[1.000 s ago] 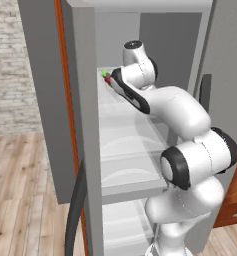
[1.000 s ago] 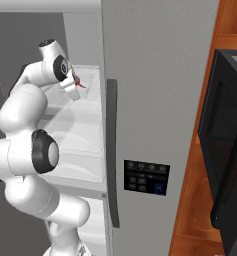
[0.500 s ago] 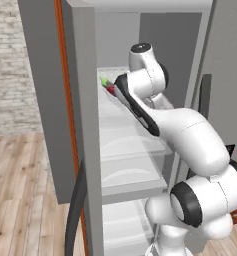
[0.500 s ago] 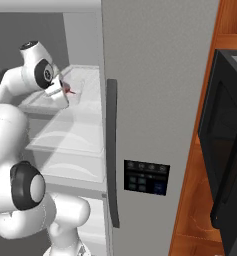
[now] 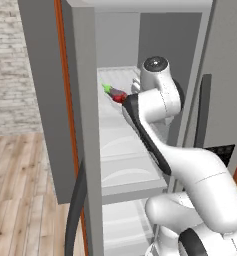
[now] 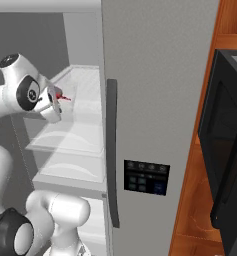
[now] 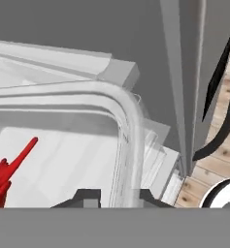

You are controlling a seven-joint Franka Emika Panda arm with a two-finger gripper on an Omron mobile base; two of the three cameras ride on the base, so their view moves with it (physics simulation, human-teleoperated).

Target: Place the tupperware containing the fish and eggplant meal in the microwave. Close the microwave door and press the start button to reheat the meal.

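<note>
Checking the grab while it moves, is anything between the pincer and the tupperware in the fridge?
Nothing visible. In the hand view the pincer already straddles the tupperware rim, one finger either side. The red fish lies inside the tray, off to one side.

One tupperware [image 7: 128, 145] in the gripper. One red fish [image 7: 5, 177], one eggplant with green stem [image 5: 110, 90]. One fridge [image 6: 155, 100], two door handles [image 6: 112, 150], one control panel [image 6: 146, 177]. Three clear shelves [image 5: 125, 150] countable in open compartment. One microwave [image 6: 227, 150]. One robot arm [image 5: 165, 145].
</note>
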